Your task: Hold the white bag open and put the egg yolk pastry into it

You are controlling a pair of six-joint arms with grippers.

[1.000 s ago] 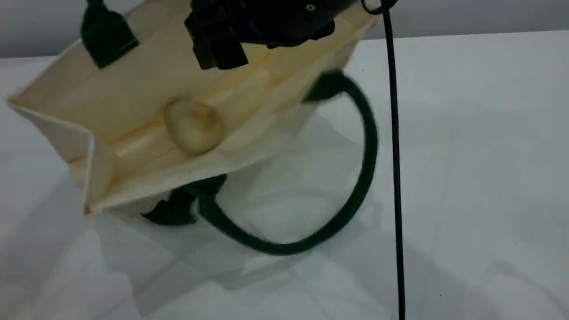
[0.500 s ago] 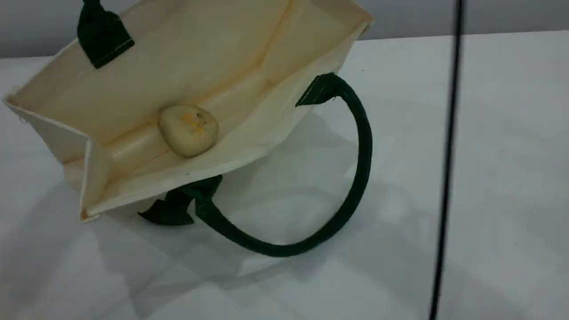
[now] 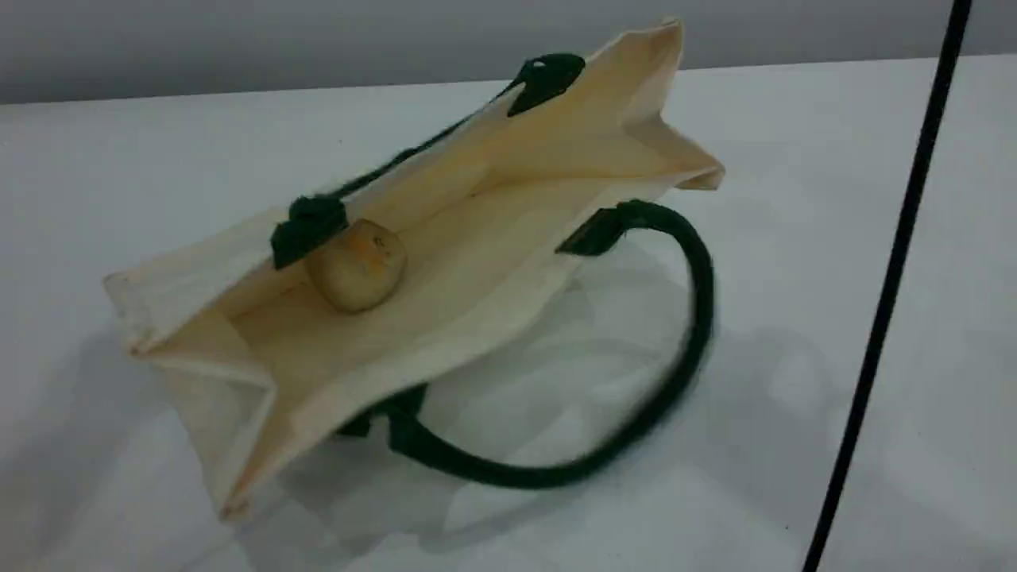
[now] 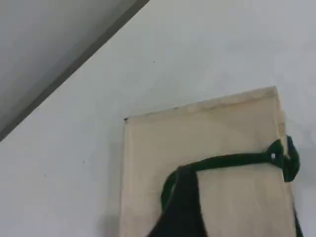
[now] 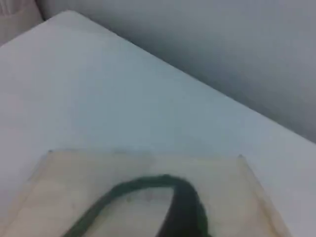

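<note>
Cream cloth lying slumped near the middle of the white surface (image 3: 159, 159): the white bag (image 3: 493, 262), mouth gaping toward the near edge. Sitting inside the bag, close to its far wall: the egg yolk pastry (image 3: 357, 266), tan and round, right beside the dark patch of the far green handle (image 3: 310, 226). Curling out over the surface toward the near right corner: the near green handle (image 3: 699, 318), a bit blurry. Hanging down by the right edge: a thin black cable (image 3: 890, 294).

Hovering over the bag's flat side in the left wrist view: the left gripper (image 4: 180, 212), only one dark fingertip showing, a green handle crossing right by it, jaws open or shut not possible to tell. Hovering over the bag in the right wrist view: the right gripper (image 5: 185, 212), only one dark fingertip showing, holding nothing.
</note>
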